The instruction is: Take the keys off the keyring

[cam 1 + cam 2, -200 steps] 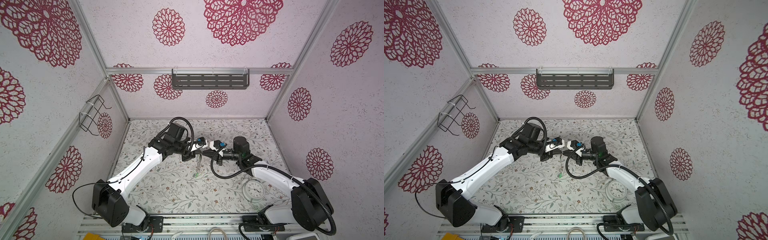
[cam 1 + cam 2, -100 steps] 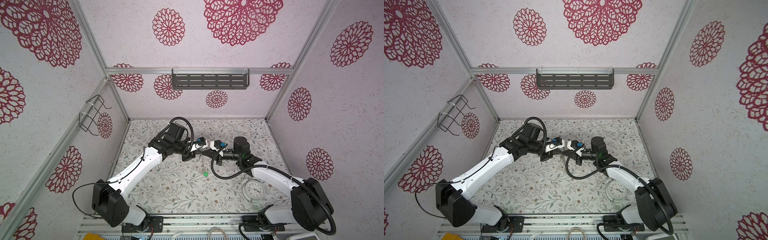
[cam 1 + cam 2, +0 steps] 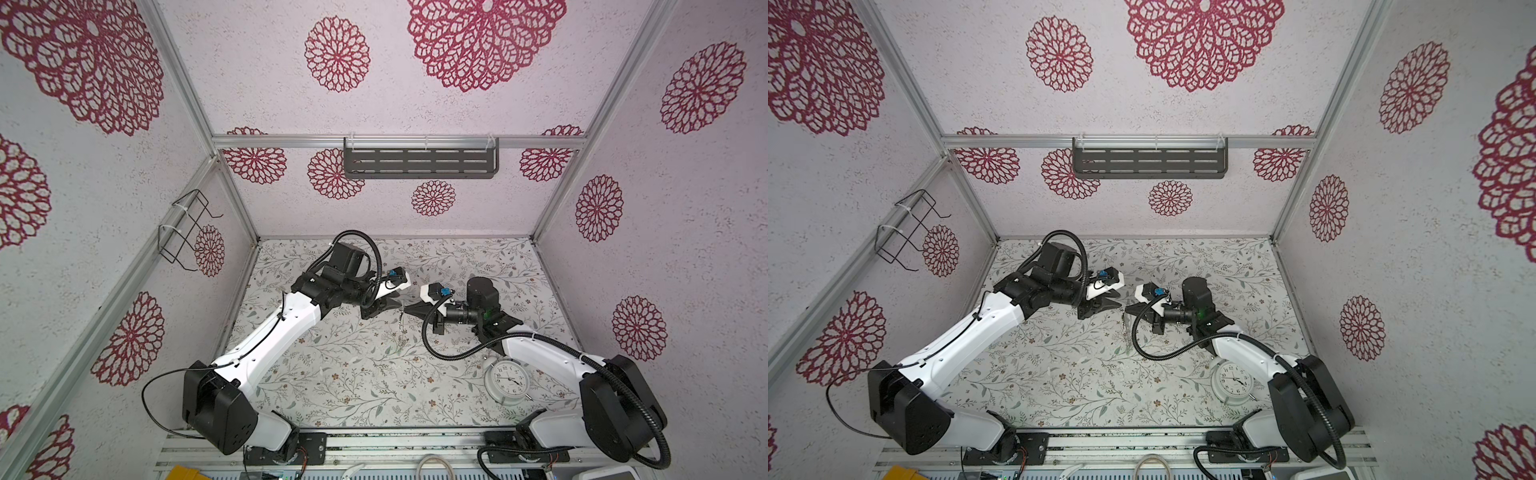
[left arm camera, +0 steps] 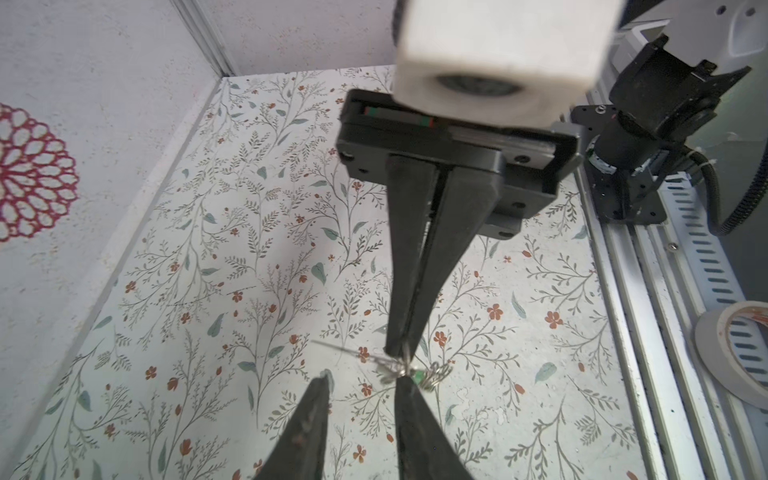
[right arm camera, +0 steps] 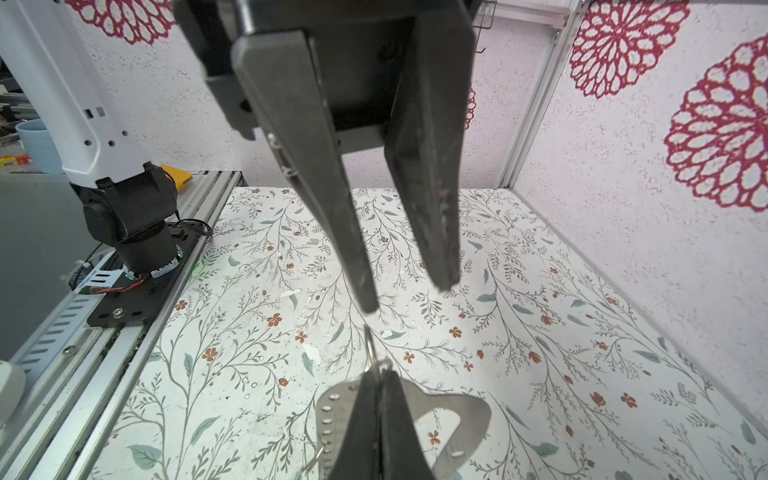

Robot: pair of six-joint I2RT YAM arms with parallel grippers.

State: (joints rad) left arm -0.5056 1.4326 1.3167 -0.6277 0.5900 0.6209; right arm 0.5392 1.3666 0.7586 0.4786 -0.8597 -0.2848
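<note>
Top views: in both, your left gripper [image 3: 392, 300] and right gripper [image 3: 409, 309] face tip to tip, just apart.
Left wrist: left jaws are spread. The keys [image 4: 388, 371] and green tag [image 4: 419, 376] show just past the right tips.
Right wrist: right gripper pinches the keyring [image 5: 455, 419]. Close your left on the wire ring [image 5: 370, 343] just beyond its tips, then pull straight away.

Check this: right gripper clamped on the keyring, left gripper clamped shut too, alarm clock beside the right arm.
The left gripper is not shut: its jaws stand apart, clear in the right wrist view. The right gripper is clamped on the keyring, and the alarm clock is beside the right arm.
</note>
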